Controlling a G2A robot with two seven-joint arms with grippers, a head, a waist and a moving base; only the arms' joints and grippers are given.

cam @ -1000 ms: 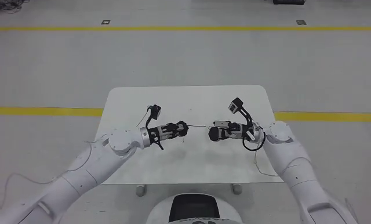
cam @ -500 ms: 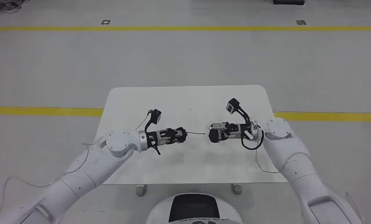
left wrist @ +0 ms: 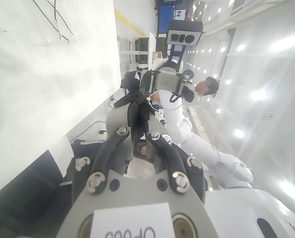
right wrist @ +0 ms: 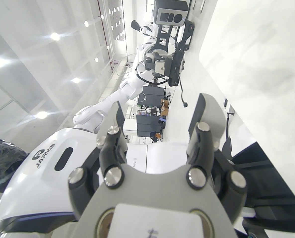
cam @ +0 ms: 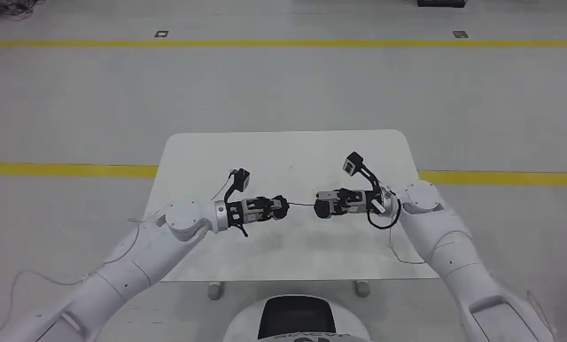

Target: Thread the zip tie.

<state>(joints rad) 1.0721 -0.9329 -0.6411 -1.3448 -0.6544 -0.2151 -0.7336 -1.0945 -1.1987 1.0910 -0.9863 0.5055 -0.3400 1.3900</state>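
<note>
Black zip tie [cam: 301, 203] hangs well inside table [cam: 283, 156] edges.

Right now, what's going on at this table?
Both arms are above the white table, grippers facing each other. The left gripper has its fingers pinched shut, apparently on a thin black zip tie that points toward the right gripper. The right gripper's fingers are open and empty, near the tie's free end. A few spare black zip ties lie on the table.
</note>
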